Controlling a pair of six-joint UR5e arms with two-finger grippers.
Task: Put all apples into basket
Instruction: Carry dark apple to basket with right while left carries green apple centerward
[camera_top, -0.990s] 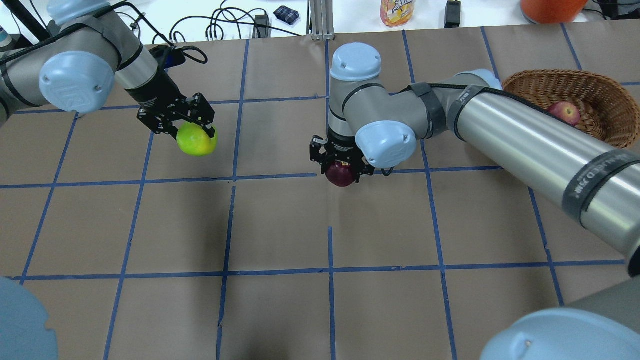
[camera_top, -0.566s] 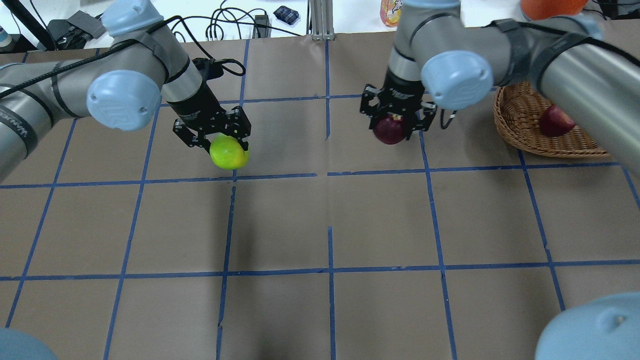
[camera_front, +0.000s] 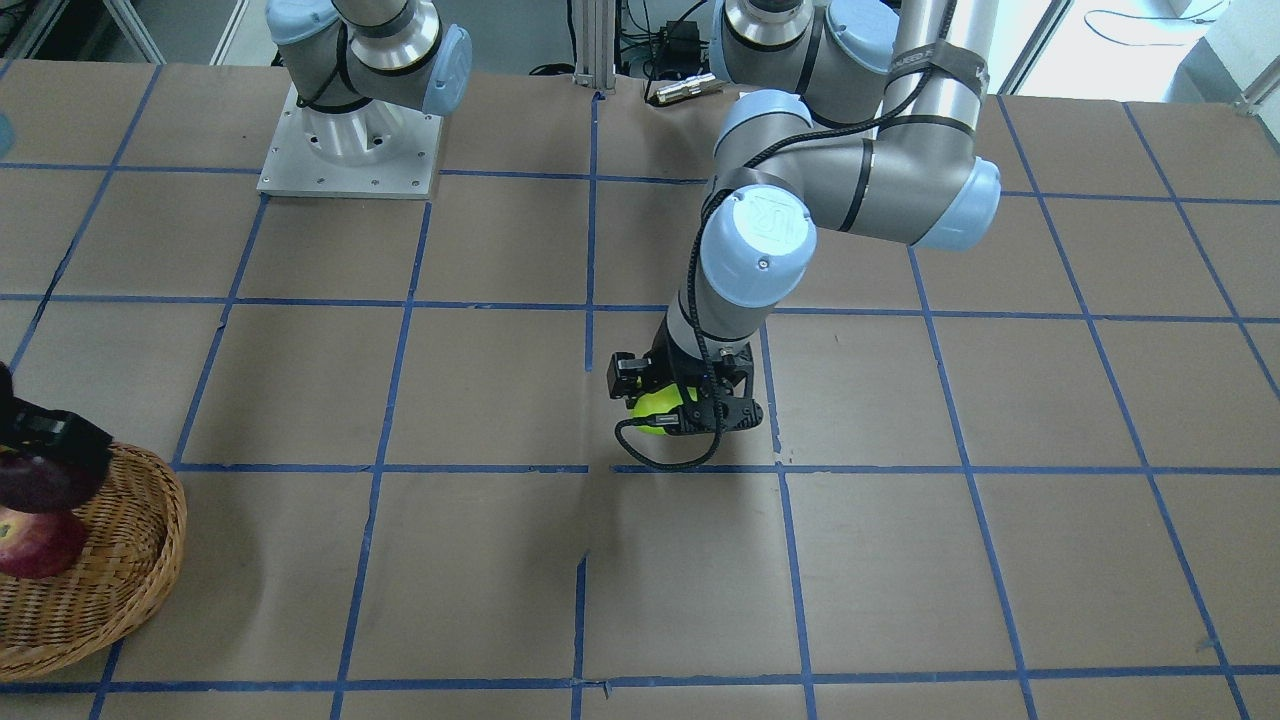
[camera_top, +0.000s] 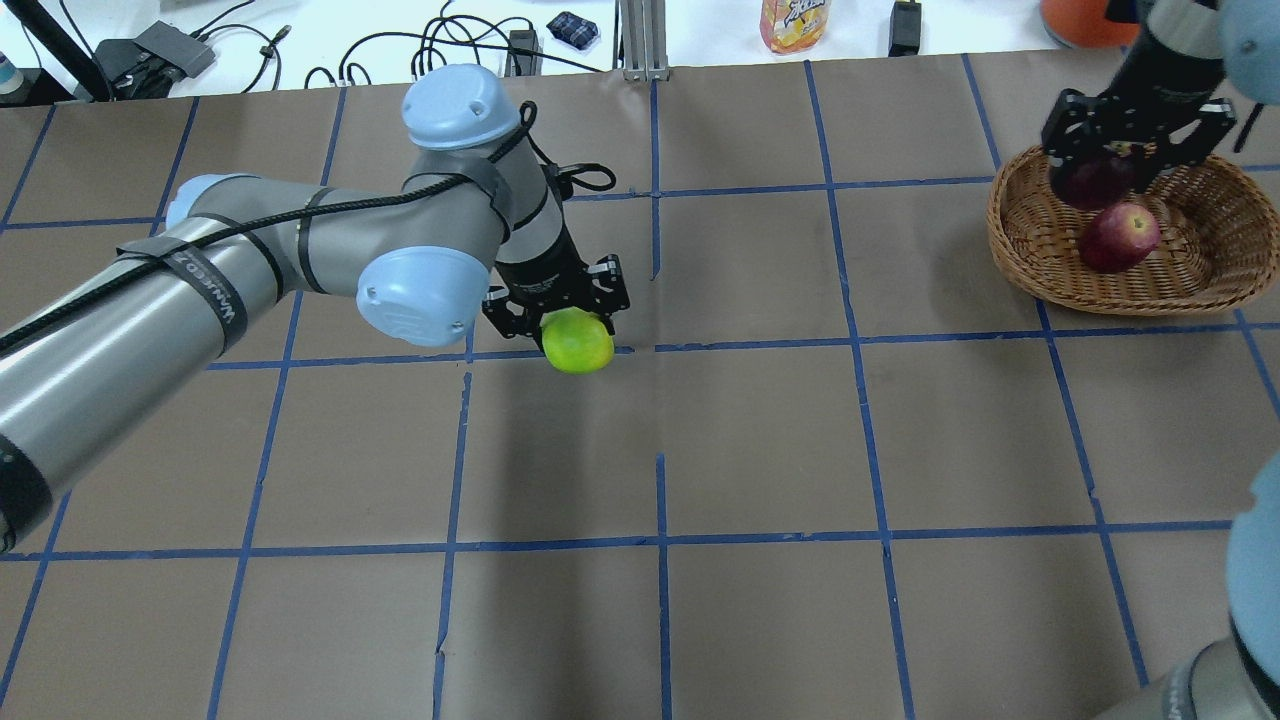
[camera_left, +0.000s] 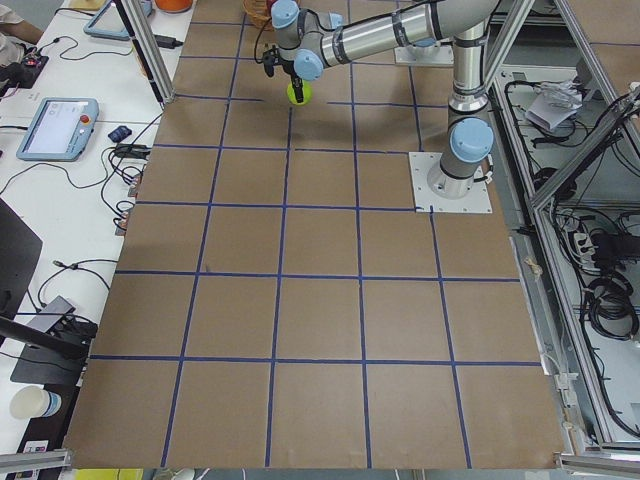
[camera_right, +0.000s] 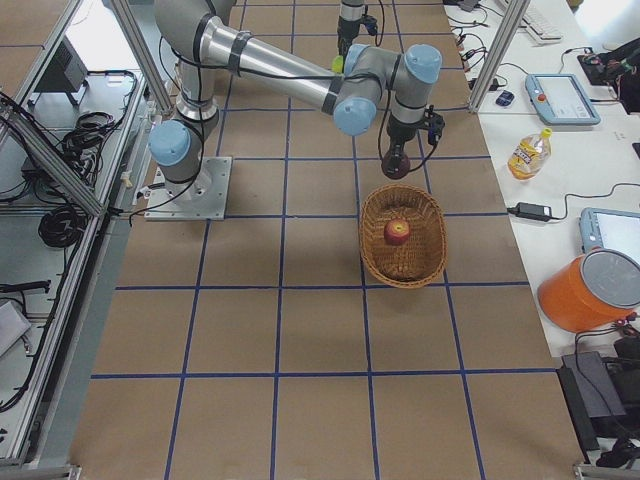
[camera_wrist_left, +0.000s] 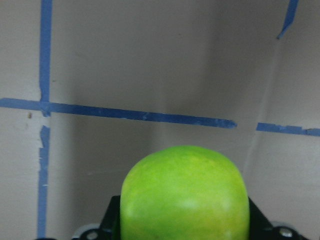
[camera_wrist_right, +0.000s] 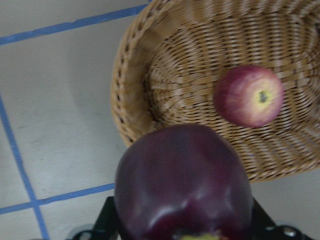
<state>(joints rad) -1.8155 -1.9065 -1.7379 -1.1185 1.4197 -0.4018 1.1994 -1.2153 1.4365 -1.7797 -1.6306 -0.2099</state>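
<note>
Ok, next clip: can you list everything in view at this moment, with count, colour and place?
green apple: one, lime green, held off the table near its middle
maroon apple: one, dark maroon, held up over the basket's edge
red apple: one, red, lying in the basket
basket: one, tan wicker, on the table's right side
table: one, brown with a blue tape grid
drink bottle: one, yellow, past the table's far edge
orange container: one, orange, past the far edge, right
cables: several, black, past the far edge, left
left tool: one, black, closed on the green apple
right tool: one, black, closed on the maroon apple
</note>
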